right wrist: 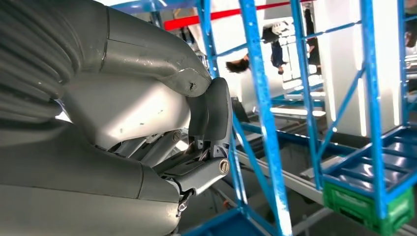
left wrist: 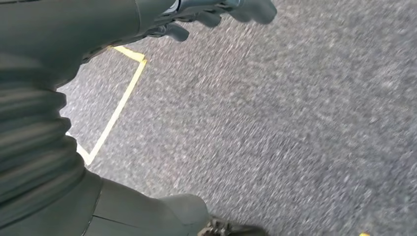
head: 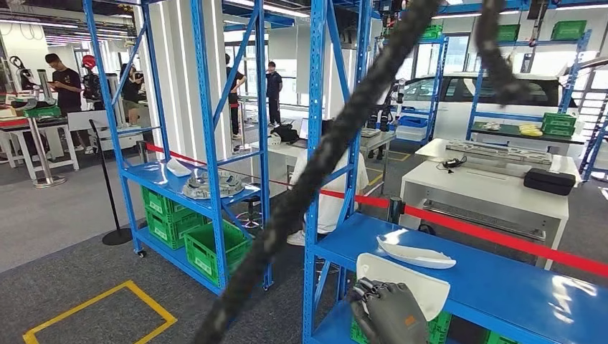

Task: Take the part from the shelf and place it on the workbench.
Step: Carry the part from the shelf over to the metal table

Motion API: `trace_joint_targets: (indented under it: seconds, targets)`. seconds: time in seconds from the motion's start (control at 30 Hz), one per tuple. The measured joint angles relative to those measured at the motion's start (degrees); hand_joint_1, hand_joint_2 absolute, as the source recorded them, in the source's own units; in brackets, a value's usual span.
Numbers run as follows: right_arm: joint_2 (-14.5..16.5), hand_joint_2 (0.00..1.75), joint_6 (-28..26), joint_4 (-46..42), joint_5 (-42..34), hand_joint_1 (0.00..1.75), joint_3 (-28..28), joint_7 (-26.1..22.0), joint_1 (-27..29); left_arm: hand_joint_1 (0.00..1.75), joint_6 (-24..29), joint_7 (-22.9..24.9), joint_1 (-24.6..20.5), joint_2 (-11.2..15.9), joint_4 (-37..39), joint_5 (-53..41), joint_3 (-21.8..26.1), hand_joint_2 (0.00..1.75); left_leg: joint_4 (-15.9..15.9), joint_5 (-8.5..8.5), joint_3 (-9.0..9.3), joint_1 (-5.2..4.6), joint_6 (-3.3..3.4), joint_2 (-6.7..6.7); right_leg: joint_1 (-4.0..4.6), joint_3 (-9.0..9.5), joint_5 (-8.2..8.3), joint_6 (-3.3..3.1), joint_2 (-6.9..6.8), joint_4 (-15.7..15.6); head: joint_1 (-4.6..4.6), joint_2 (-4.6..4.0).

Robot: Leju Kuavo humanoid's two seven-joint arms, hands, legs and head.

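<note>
While the robot stands close to the blue steel shelf (head: 502, 287), its right hand (head: 387, 315) grips a white part (head: 405, 283) at the near edge of the glossy blue shelf board. That part is a smooth, shell-like moulded piece, pale and slightly shiny, broad and rounded at the end that sticks out past the dark fingers; its long axis runs roughly along the shelf's front edge, from the hand out toward the robot's right. From the wrist camera the same piece (right wrist: 133, 108) shows as a curved white surface clamped under the thick grey thumb (right wrist: 157, 54), with darker fingers (right wrist: 211, 113) folded against its rim. Just behind it on the same board lies a second white part (head: 416, 254), a shallower, dish-like sliver with pointed ends. Green ribbed plastic crates (head: 211, 247) sit on the lower level of the neighbouring rack, and a red barrier tape (head: 487, 229) stretches past the shelf. Beyond it stands a white table (head: 473, 190) carrying a black case (head: 548, 180). The left hand (left wrist: 216, 12) hangs over speckled grey carpet marked with yellow floor tape (left wrist: 118, 105), fingers loosely curled with nothing in them.
</note>
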Motion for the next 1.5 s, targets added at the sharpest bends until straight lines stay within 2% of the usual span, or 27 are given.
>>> trace_joint_targets:
  seconds: [0.07,0.13,0.2,0.23,0.27,0.33,0.4,0.43,0.5,0.53,0.6,0.67,0.73,0.77,0.83,0.9,0.97,1.0,1.03,1.07,1.17,1.23,1.27,1.33,1.4,1.47,1.5]
  targets:
    - [-0.6,1.75,-0.1,-1.3,-0.1,1.75,-0.6,-0.2,0.7,0.0,0.0,-0.1,0.2,0.0,0.0,0.0,-0.2,1.75,1.1,-0.87,-0.67,-0.42,-0.64,2.84,-0.34,0.59,0.33,-0.22,-1.37,-0.9,-0.17,-0.01]
    - [-1.2,1.75,-0.1,-2.0,-0.1,1.75,-0.9,-0.2,1.2,0.0,0.0,-0.2,-0.1,0.0,0.0,0.0,-0.3,1.75,6.3,-3.8,-3.15,-0.59,-1.23,7.12,-0.44,1.02,0.38,-0.55,-3.04,-1.3,-0.35,0.0]
    - [-1.7,1.75,-0.1,-2.4,-0.1,1.75,-1.2,-0.2,1.9,0.0,0.0,-0.2,-0.2,0.0,0.0,0.0,-0.5,1.75,12.8,-6.57,-6.35,-0.21,-1.79,8.6,-0.42,1.05,0.22,-0.73,-4.87,-1.3,-0.39,0.0]
    - [-1.9,1.75,-0.1,-2.5,-0.1,1.75,-1.2,-0.2,2.2,0.0,0.0,-0.2,-0.2,0.0,0.0,0.0,-0.6,1.75,14.2,-6.72,-6.99,-0.07,-1.99,8.84,-0.45,1.04,0.14,-0.69,-5.71,-1.2,-0.39,-0.01]
    - [-2.0,1.75,-0.1,-2.7,-0.1,1.75,-1.2,-0.3,2.4,0.0,0.0,-0.2,-0.2,0.0,0.0,0.0,-0.6,1.75,13.5,-5.86,-6.52,0.04,-2.13,9.09,-0.5,1.02,0.04,-0.59,-6.52,-1.1,-0.4,-0.01]
    - [-2.2,1.75,-0.1,-3.0,-0.1,1.75,-1.3,-0.3,2.6,0.0,0.0,-0.2,-0.2,0.1,-0.1,0.0,-0.6,1.75,7.0,-2.64,-2.82,0.05,-2.14,10.84,-0.54,1.07,-0.32,-0.2,-7.97,-0.7,-0.42,-0.01]
    - [-2.4,1.75,-0.1,-3.4,-0.1,1.75,-1.4,-0.3,2.6,0.0,0.0,-0.2,-0.4,0.1,-0.2,0.0,-0.6,1.75,1.2,-0.88,0.41,-0.23,-1.41,13.29,-0.24,1.1,-0.78,0.38,-9.26,-0.2,-0.39,-0.01]
    - [-2.6,1.75,-0.1,-3.5,-0.1,1.75,-1.4,-0.3,2.6,0.0,0.0,-0.3,-0.4,0.1,-0.2,0.0,-0.6,1.75,0.1,-0.76,0.92,-0.4,-0.92,13.83,-0.05,1.13,-0.9,0.68,-9.85,-0.1,-0.34,-0.01]
    - [-2.7,1.75,0.0,-3.7,-0.1,1.75,-1.5,-0.3,2.6,0.0,0.0,-0.3,-0.4,0.1,-0.2,0.0,-0.6,1.75,-0.1,-0.56,0.69,-0.56,0.06,12.56,0.01,1.27,-1.04,1.25,-11.1,-0.1,-0.25,-0.01]
    - [-2.7,1.75,0.0,-3.7,-0.1,1.75,-1.5,-0.2,2.6,0.0,0.0,-0.3,-0.3,0.1,-0.2,0.0,-0.6,1.75,-0.2,-0.38,0.63,-0.52,0.45,11.81,-0.15,1.29,-1.34,1.6,-10.78,0.1,-0.24,-0.01]
    - [-2.9,1.75,0.2,-3.8,-0.2,1.75,-1.5,-0.2,2.5,0.0,0.0,-0.1,-0.4,0.1,-0.2,-0.1,-0.6,1.75,-0.5,0.04,0.59,-0.3,1.16,10.4,-0.57,0.15,-3.53,2.19,-7.85,3.2,-0.17,-0.01]
    - [-3.2,1.75,0.3,-3.9,-0.2,1.75,-1.5,-0.2,2.7,0.0,0.0,0.1,-0.5,0.0,-0.2,-0.3,-0.7,1.75,-0.6,0.25,0.42,-0.24,1.51,8.96,-0.79,-3.18,-7.36,2.49,-4.54,10.5,-0.07,-0.01]
    - [-3.5,1.75,0.5,-3.9,-0.2,1.75,-1.5,-0.2,3.2,0.0,0.0,0.3,-0.5,0.0,-0.2,-0.5,-0.7,1.75,-0.5,0.34,0.27,-0.29,1.58,7.29,-0.77,-6.17,-9.24,2.54,-3.68,16.5,-0.01,-0.01]
    - [-3.5,1.75,0.5,-3.9,-0.2,1.75,-1.5,-0.2,3.4,0.0,0.0,0.4,-0.5,0.0,-0.2,-0.5,-0.7,1.75,-0.4,0.38,0.22,-0.31,1.55,6.46,-0.78,-6.31,-8.55,2.47,-3.56,16.6,0.0,-0.01]
    - [-3.6,1.75,0.5,-3.9,-0.2,1.75,-1.6,-0.2,3.6,0.0,0.0,0.6,-0.5,0.0,-0.2,-0.6,-0.7,1.75,-0.1,0.44,0.14,-0.29,1.4,4.8,-0.94,-3.27,-4.62,2.2,-2.67,10.3,0.03,-0.01]
    - [-3.6,1.75,0.5,-4.1,-0.2,1.75,-1.6,-0.2,3.6,0.0,-0.2,0.8,-0.6,0.0,-0.2,-0.9,-0.8,1.75,0.2,0.59,-0.16,-0.36,0.88,3.3,-1.14,0.16,-1.98,1.99,-0.37,3.1,0.03,-0.01]
    - [-3.5,1.75,0.5,-4.3,-0.2,1.75,-1.5,-0.4,3.6,0.0,-0.4,1.1,-0.7,0.0,-0.2,-1.2,-0.9,1.75,0.1,0.99,-0.64,-0.28,0.0,2.01,-1.0,0.96,-1.76,1.73,0.46,0.9,-0.01,-0.01]
    - [-3.4,1.75,0.6,-4.3,-0.2,1.75,-1.5,-0.6,3.5,0.0,-0.5,1.2,-0.6,0.0,-0.2,-1.3,-1.0,1.75,-0.1,1.25,-0.9,-0.19,-0.47,1.37,-0.92,0.93,-1.52,1.45,-0.24,0.8,-0.03,-0.01]
    - [-3.3,1.75,0.6,-4.3,-0.2,1.75,-1.5,-0.7,3.3,0.0,-0.5,1.3,-0.6,0.0,-0.2,-1.4,-1.0,1.75,-0.1,1.36,-1.11,-0.13,-0.79,1.62,-0.91,0.98,-1.28,1.05,-0.95,0.6,-0.06,-0.01]
    - [-3.1,1.75,0.6,-4.3,-0.2,1.75,-1.5,-0.8,3.1,0.0,-0.5,1.4,-0.5,0.0,-0.2,-1.5,-1.0,1.75,0.4,1.04,-1.52,-0.21,-1.04,2.79,-0.94,1.05,-1.04,0.6,-1.67,0.3,-0.13,-0.01]
    - [-2.6,1.75,0.7,-4.2,-0.2,1.75,-1.4,-1.1,2.5,0.0,-0.6,1.4,-0.8,0.1,-0.2,-1.7,-1.2,1.75,8.5,-3.58,-5.24,-0.44,-1.43,7.92,-0.79,1.1,-0.75,-0.34,-4.0,-0.1,-0.36,-0.01]
    - [-2.5,1.75,0.9,-4.1,-0.2,1.75,-1.3,-1.2,2.4,0.0,-0.7,1.5,-0.8,0.1,-0.2,-1.8,-1.5,1.75,14.9,-6.18,-7.94,-0.36,-1.69,8.67,-0.63,1.04,-0.79,-0.49,-5.65,-0.1,-0.39,-0.01]
    - [-2.4,1.75,0.9,-4.1,-0.2,1.75,-1.2,-1.3,2.4,0.0,-0.8,1.6,-0.7,0.2,-0.2,-1.9,-1.6,1.75,15.6,-6.07,-8.0,-0.35,-1.77,8.79,-0.6,1.02,-0.81,-0.5,-6.47,-0.1,-0.4,-0.01]
    - [-2.2,1.75,0.9,-4.1,-0.2,1.75,-1.1,-1.5,2.3,0.0,-0.9,1.7,-0.7,0.3,-0.2,-1.9,-1.7,1.75,10.3,-3.26,-4.71,-0.35,-1.74,9.7,-0.59,1.08,-0.91,-0.35,-7.99,0.0,-0.42,-0.01]
    - [-2.2,1.75,0.8,-4.1,-0.3,1.75,-1.1,-1.7,2.2,0.0,-0.9,1.7,-0.7,0.5,-0.3,-1.8,-1.7,1.75,2.9,-1.11,-0.6,-0.63,-1.2,12.33,-0.33,1.08,-1.18,0.08,-9.31,0.3,-0.44,-0.01]
    - [-2.1,1.75,0.6,-4.1,-0.3,1.75,-1.0,-1.9,2.0,0.0,-0.9,1.6,-0.6,0.5,-0.3,-1.6,-1.7,1.75,0.2,-0.81,0.63,-0.95,-0.34,13.4,0.0,1.08,-1.3,0.62,-10.38,0.4,-0.36,-0.01]
    - [-2.0,1.75,0.6,-4.1,-0.3,1.75,-1.0,-2.0,1.9,0.0,-0.9,1.5,-0.6,0.5,-0.3,-1.6,-1.7,1.75,0.1,-0.57,0.54,-0.96,0.09,12.69,0.05,1.15,-1.31,0.9,-10.96,0.4,-0.32,-0.01]
